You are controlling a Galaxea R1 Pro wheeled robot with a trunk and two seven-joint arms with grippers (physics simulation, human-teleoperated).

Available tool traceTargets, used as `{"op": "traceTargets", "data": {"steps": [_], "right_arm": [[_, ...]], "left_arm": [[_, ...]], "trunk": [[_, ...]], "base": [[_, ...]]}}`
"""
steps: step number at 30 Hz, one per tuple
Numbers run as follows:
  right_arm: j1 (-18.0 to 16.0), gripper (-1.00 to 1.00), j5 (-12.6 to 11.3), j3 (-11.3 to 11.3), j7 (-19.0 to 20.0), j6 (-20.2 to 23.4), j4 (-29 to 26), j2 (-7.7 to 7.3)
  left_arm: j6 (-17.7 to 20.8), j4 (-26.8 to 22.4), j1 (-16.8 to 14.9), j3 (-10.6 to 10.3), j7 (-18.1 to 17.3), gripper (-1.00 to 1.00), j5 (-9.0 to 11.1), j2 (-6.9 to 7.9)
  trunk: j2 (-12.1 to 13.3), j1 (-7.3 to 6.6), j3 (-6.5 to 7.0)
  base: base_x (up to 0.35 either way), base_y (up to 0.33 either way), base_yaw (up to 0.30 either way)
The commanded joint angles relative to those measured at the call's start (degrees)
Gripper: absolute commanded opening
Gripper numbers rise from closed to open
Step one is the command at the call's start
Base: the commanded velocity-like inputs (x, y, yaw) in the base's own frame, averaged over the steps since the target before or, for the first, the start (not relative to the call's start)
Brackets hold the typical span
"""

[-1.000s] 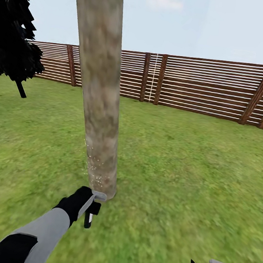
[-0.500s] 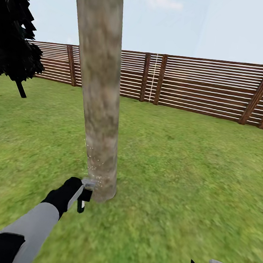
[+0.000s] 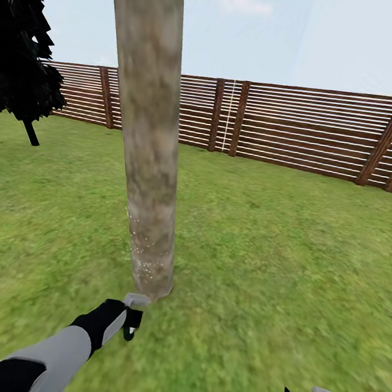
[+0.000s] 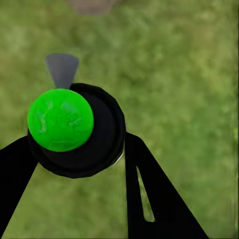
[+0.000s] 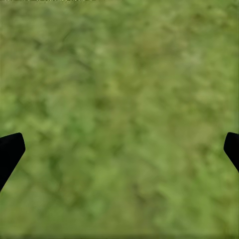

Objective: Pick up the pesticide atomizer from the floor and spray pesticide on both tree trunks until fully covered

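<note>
My left jaws [image 3: 131, 318] clamp the pesticide atomizer [image 4: 74, 130] low at six o'clock of the tree trunk [image 3: 146, 128], whose base carries whitish pesticide [image 3: 142, 257] specks. My right jaws [image 5: 119, 149] gape wide over grass [image 5: 119, 99].

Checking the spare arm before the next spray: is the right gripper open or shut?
Open. In the right wrist view its two dark fingers sit at opposite edges, with only grass between them.
</note>
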Motion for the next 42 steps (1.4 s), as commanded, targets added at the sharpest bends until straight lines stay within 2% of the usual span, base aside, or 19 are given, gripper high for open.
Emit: {"op": "traceTargets", "data": {"steps": [1, 5, 8, 10, 18, 32, 37, 39, 41, 42], "right_arm": [[0.0, 1.0, 0.0, 0.0, 0.0, 0.0, 0.0, 0.0], [0.0, 1.0, -0.1, 0.0, 0.1, 0.0, -0.1, 0.0], [0.0, 1.0, -0.1, 0.0, 0.1, 0.0, -0.1, 0.0], [0.0, 1.0, 0.0, 0.0, 0.1, 0.0, -0.1, -0.03], [0.0, 1.0, 0.2, 0.0, 0.1, 0.0, -0.1, -0.02], [0.0, 1.0, 0.3, 0.0, 0.1, 0.0, -0.1, 0.0], [0.0, 1.0, 0.3, 0.0, 0.1, 0.0, -0.1, 0.0], [0.0, 1.0, 0.2, 0.0, 0.1, -0.1, -0.1, 0.0], [0.0, 1.0, 0.2, 0.0, 0.1, -0.1, -0.1, 0.0], [0.0, 1.0, 0.2, 0.0, 0.1, -0.1, -0.1, 0.0]], "left_arm": [[0.1, -0.9, 0.0, -0.1, 0.1, -1.0, -0.2, -0.31], [0.2, -1.9, 0.0, 0.0, 0.8, -1.0, 0.0, -0.47], [0.3, -1.9, 0.0, 0.0, 5.2, -1.0, 0.2, -0.67], [0.4, -1.9, 0.0, 0.1, 5.7, -1.0, 0.3, -0.75], [0.3, -2.3, 0.0, 0.3, 5.7, -1.0, 0.3, -0.72], [0.3, -2.7, 0.0, 0.4, 5.7, -1.0, 0.4, -0.69], [0.2, -3.0, 0.0, 0.0, 5.7, -1.0, 0.4, -1.12], [0.7, -6.3, 0.0, -0.1, 5.8, -1.0, 0.4, -1.82], [3.9, -9.6, -0.1, -0.2, 5.9, -1.0, 0.4, -2.47], [7.3, -12.5, -0.1, -0.1, 5.9, -1.0, 0.4, -2.8]], "trunk": [[0.0, 0.0, 0.0], [0.0, 0.0, 0.0], [0.0, 0.0, 0.0], [0.0, 0.0, 0.0], [0.0, 0.0, 0.0], [0.0, 0.0, 0.0], [0.0, 0.0, 0.0], [0.0, 0.0, 0.0], [0.0, 0.0, 0.0], [0.0, 0.0, 0.0]], "base": [[0.0, 0.0, 0.0], [0.0, -0.183, 0.023], [0.0, -0.268, 0.176], [-0.047, -0.272, 0.045], [-0.035, -0.267, 0.016], [0.057, -0.273, 0.268], [0.0, -0.088, 0.154], [0.0, -0.003, 0.007], [0.0, -0.001, 0.002], [0.0, 0.0, 0.0]]}}
